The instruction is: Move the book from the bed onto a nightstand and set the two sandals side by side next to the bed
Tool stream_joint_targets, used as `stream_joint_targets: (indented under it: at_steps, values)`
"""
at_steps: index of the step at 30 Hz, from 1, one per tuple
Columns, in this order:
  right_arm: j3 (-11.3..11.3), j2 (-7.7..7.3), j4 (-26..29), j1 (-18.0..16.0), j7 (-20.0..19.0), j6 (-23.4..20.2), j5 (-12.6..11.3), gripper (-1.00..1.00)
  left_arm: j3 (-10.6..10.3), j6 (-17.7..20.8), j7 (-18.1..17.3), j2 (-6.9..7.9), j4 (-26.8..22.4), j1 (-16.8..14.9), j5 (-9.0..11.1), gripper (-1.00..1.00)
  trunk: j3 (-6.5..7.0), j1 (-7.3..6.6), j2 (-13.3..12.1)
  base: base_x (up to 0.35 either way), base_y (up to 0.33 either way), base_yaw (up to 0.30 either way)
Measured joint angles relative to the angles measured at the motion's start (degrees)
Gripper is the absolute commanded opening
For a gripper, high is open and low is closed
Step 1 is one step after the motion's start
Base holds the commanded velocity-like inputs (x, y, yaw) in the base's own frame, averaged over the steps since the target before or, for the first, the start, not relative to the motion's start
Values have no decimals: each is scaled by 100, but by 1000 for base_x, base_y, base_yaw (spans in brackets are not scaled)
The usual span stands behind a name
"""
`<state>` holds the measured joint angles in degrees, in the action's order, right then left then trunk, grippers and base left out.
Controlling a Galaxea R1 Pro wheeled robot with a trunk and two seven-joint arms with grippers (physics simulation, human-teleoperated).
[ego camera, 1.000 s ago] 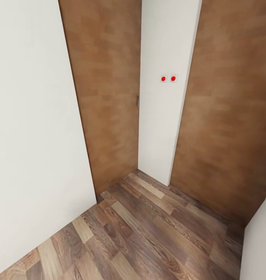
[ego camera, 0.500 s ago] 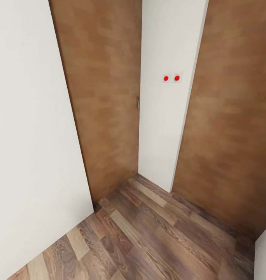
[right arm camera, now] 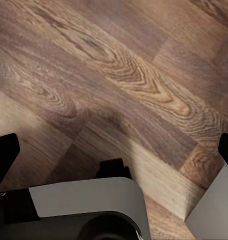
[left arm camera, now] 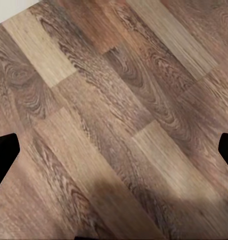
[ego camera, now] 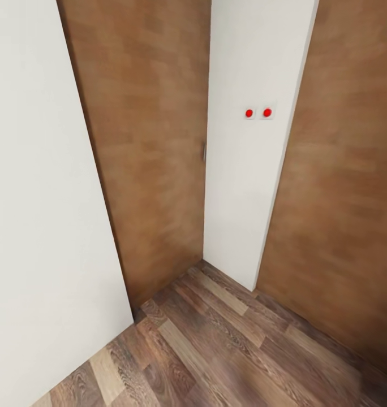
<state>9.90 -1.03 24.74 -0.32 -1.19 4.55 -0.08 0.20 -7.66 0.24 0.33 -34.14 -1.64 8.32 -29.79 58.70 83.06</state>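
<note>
Ahead: white wall [ego camera: 241, 186] between two brown doors [ego camera: 154, 152] | wood-plank floor [ego camera: 216, 345] | both pincers [left arm camera: 114, 150] [right arm camera: 114, 150] apart, empty

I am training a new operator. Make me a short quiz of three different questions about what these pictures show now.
1. True or false: the head view shows a bed.
2. How many red dots are on the white wall strip between the two brown doors?
3. Multiple choice: what lies under the left gripper in its wrist view? A. carpet B. wood-plank floor C. mattress

Key
1. False. It shows a left door, a right door, white walls and floor.
2. Two red dots, side by side.
3. B. The fingertips stand wide apart, with nothing between them.
</note>
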Motion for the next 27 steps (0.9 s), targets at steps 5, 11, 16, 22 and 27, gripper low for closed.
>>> stream_joint_targets:
  at_steps: [5,11,16,22,27]
  values:
    - [0,-3,-1,-1,0,0,0,100,1,0,0,0,-1,1,0,100,0,0,0,323,0,204]
    - [-1,-4,-1,-1,0,0,0,100,1,0,0,0,-1,2,0,100,0,0,0,323,0,265]
    - [0,-4,-1,-1,2,0,0,100,1,0,0,0,-1,1,0,100,0,0,0,323,0,274]
    - [0,-4,-1,-1,0,0,-1,100,1,0,0,0,-1,1,0,100,0,0,0,314,0,275]
    - [0,-4,-5,-1,1,0,-7,100,1,-3,0,0,-1,1,0,100,0,1,0,236,0,275]
